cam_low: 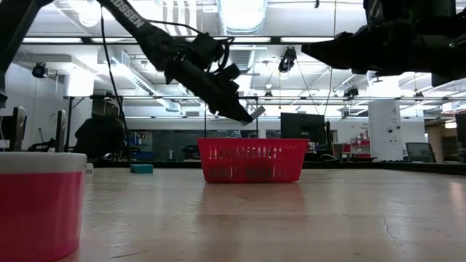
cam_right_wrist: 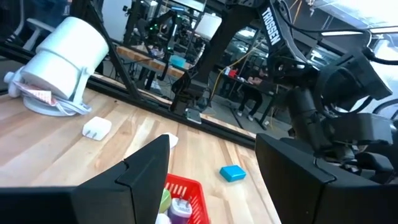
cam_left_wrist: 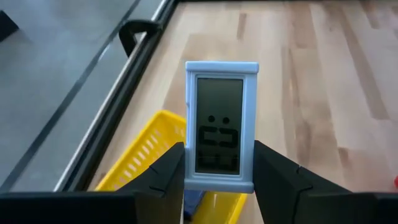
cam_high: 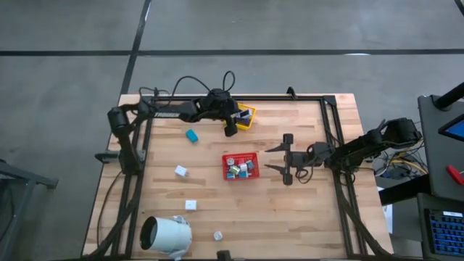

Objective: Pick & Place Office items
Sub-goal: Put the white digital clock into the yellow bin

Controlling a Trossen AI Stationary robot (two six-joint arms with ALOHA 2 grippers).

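My left gripper (cam_high: 230, 130) hangs at the table's far side beside the yellow tray (cam_high: 246, 116), shut on a small pale-blue digital clock (cam_left_wrist: 222, 124), which also shows in the low view (cam_low: 256, 111). The red tray (cam_high: 240, 166) at mid-table holds several small office items. Loose pieces rest on the wood: a teal block (cam_high: 191, 135) and two white ones (cam_high: 180, 171) (cam_high: 191, 205). My right gripper (cam_high: 286, 159) hovers open just right of the red tray, fingers level, nothing between them. My left gripper pinches the clock between its two fingers (cam_left_wrist: 171, 168), one on each long side edge near the clock's lower end (cam_left_wrist: 188, 171). The clock sticks out past the fingertips with its screen facing the wrist camera. It is lifted clear, above the yellow tray's rim (cam_left_wrist: 146, 152).
A large white cylinder (cam_high: 165, 233) lies on its side at the near left corner, with a small pale piece (cam_high: 217, 235) beside it. Black frame rails (cam_high: 330, 123) run along the table's left, far and right edges. Bare wood lies between the red tray and the near edge.
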